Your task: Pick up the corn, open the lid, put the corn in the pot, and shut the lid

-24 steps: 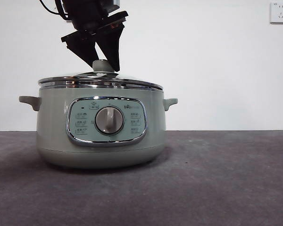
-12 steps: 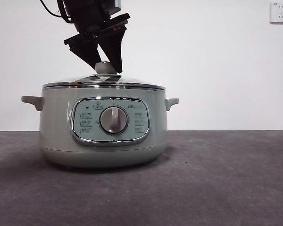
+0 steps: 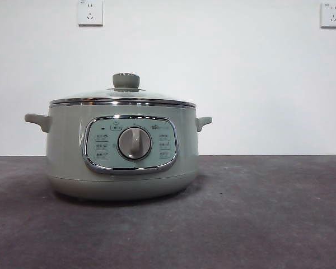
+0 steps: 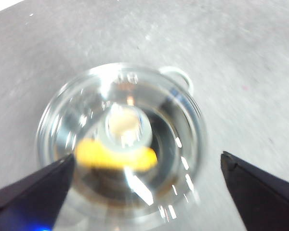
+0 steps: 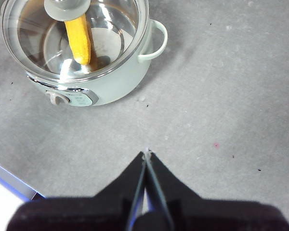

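The sage-green pot [image 3: 123, 159] stands on the table with the glass lid [image 3: 123, 100] seated on it, knob [image 3: 126, 80] on top. The yellow corn [image 5: 79, 41] lies inside the pot, seen through the lid; it also shows in the blurred left wrist view [image 4: 115, 158]. My left gripper [image 4: 144, 185] is open and empty, high above the lid [image 4: 120, 139]. My right gripper [image 5: 146, 155] is shut and empty over bare table, well to the side of the pot [image 5: 101, 84]. Neither arm shows in the front view.
Two wall sockets [image 3: 90, 12] [image 3: 331, 14] sit on the white wall behind. A table edge with a blue strip [image 5: 9, 183] shows in the right wrist view. Grey tabletop [image 3: 257, 213] lies around the pot.
The gripper that was closed around the lid's knob has let go and risen out of the front view. The lid stays seated on the pot.
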Motion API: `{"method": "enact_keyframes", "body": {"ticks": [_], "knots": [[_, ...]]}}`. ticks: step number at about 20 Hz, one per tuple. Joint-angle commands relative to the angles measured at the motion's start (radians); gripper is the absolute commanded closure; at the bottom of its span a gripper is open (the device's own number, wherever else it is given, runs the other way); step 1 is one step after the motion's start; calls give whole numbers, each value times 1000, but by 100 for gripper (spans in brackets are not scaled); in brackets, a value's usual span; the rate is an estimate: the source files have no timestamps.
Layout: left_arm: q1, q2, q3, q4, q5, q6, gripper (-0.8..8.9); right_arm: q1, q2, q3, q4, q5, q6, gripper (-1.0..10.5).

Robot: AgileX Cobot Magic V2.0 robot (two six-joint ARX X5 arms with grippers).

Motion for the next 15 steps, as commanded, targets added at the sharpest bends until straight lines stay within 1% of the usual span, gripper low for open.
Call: {"method": "enact_keyframes", "body": {"ticks": [1,4,7,14,15], "knots": [[-3,-83,-4,-52,3,-4,815,0,-1,-9,5,0,-1,958],[-3,-184,-3,-85,3,-8,815,-1,-1,-9,5,0,0,958],[-3,-249,-4,-75,3,-8,815,-1,-1,-9,5,0,0,958],[-3,-259,-4,-83,3,-7,814,-1,-1,-9,5,0,0,958],[-2,-255,-4,-92,-16,64,814,-1,-1,-9,5,0,0,958]]}}
